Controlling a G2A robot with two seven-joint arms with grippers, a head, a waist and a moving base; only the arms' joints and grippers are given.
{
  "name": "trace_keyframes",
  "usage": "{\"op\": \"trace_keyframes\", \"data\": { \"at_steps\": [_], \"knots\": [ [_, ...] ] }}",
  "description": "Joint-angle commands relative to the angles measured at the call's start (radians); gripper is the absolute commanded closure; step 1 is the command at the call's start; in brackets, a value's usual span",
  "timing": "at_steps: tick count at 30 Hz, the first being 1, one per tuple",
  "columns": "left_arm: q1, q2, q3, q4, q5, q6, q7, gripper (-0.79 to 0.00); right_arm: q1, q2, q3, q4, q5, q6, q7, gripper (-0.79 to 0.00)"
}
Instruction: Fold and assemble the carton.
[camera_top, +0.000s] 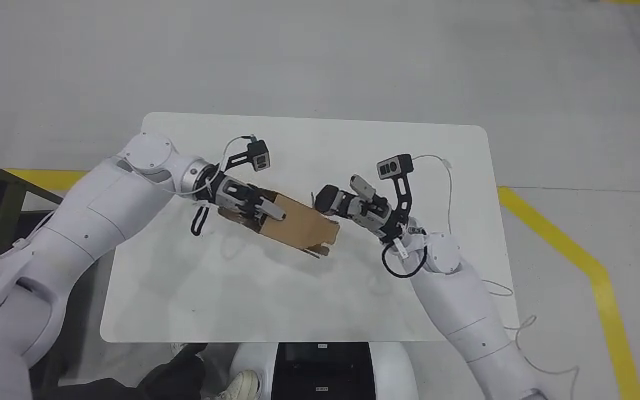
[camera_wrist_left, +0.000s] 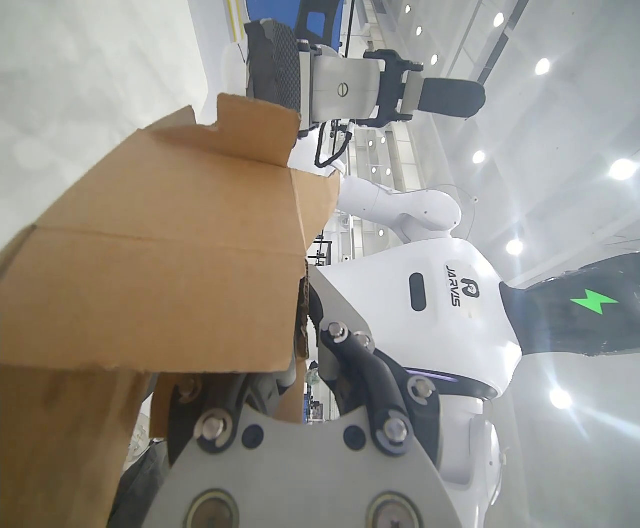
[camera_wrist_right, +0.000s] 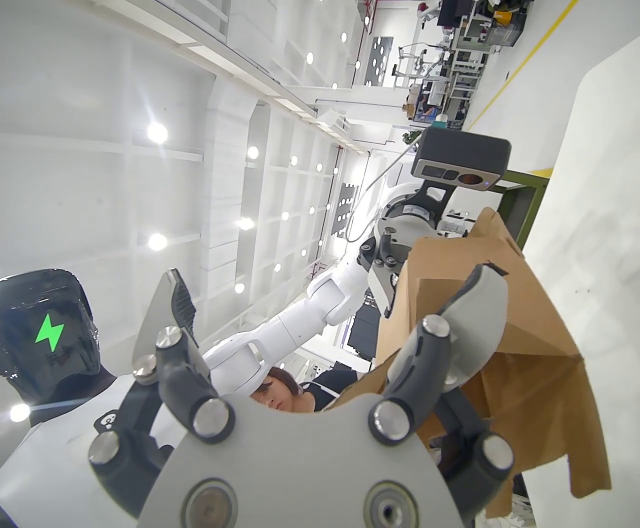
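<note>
Top view puts the brown corrugated cardboard carton over the middle of the white rounded surface, between the two arms. The left pincer appears clamped on the carton's left end, though the cardboard hides its tips in the left wrist view. The right pincer is spread wide at the right end. One grey finger lies against the cardboard and the other stands free, gripping nothing.

The job looks partly done. The blank has been raised from flat into a rough sleeve with creased panels meeting at angles. The right end gapes open, and a loose flap hangs off it. The notched flaps are neither tucked nor locked, so closing the ends likely remains.

The cardboard is plain, thin and matte, with sharp fold lines and slightly ragged cut edges.
</note>
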Motion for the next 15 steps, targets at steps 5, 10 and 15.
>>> {"op": "trace_keyframes", "data": {
  "at_steps": [5, 10, 15],
  "knots": [
    [-0.011, 0.002, 0.013, 0.008, -0.029, -0.006, 0.000, 0.000, 0.006, -0.002, -0.012, 0.008, 0.025, 0.010, 0.033, -0.785],
    [-0.017, 0.002, 0.018, 0.013, -0.035, -0.006, 0.000, 0.000, 0.005, -0.003, -0.019, 0.009, 0.049, 0.026, 0.057, -0.785],
    [-0.019, 0.001, 0.018, 0.015, -0.041, -0.006, 0.000, 0.000, 0.010, -0.007, -0.028, 0.019, 0.082, 0.041, 0.079, -0.785]
  ]
}}
